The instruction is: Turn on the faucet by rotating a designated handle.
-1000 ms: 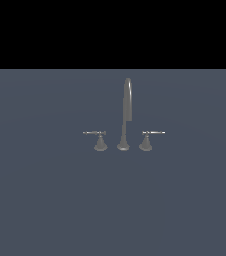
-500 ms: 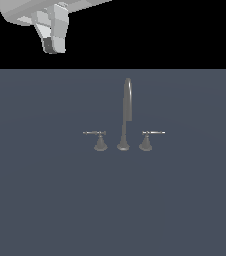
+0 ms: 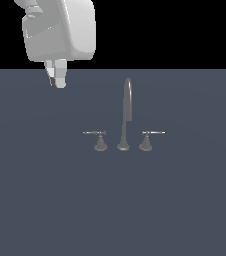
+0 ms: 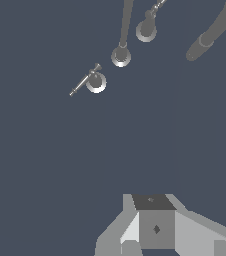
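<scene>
With pincer (image 3: pixel 57 80) state untellable and nothing grasped, small grey cone-based lever handle (image 3: pixel 99 138) well apart, low on dark desk (image 3: pixel 45 200), lever horizontal.

The white arm hangs high at the exterior view's left, its gripper (image 3: pixel 57 80) pointing down.
</scene>
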Available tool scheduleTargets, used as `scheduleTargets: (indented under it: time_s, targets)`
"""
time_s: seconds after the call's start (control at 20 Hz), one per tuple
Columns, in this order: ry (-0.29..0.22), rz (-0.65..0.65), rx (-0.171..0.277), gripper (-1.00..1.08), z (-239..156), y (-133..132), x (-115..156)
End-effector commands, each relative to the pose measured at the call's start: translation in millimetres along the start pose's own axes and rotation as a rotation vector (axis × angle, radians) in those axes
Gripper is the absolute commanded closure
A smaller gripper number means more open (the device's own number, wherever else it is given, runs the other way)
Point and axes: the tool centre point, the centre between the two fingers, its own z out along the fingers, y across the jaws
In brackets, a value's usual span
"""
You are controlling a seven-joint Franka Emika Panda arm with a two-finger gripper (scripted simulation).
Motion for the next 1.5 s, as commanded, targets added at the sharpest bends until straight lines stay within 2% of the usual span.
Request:
scheduleTargets:
  time_s: [0.0,0.85,1.45]
  targets:
    - [0.001,0.05,0.004,1.08,12.9,-11.0,5.7]
    - [0.015,0.351,0.016,1.08,90.9,-68.9,55.9]
    - [0.032,0.596,0.019,1.08,152.5,-101.9,110.7]
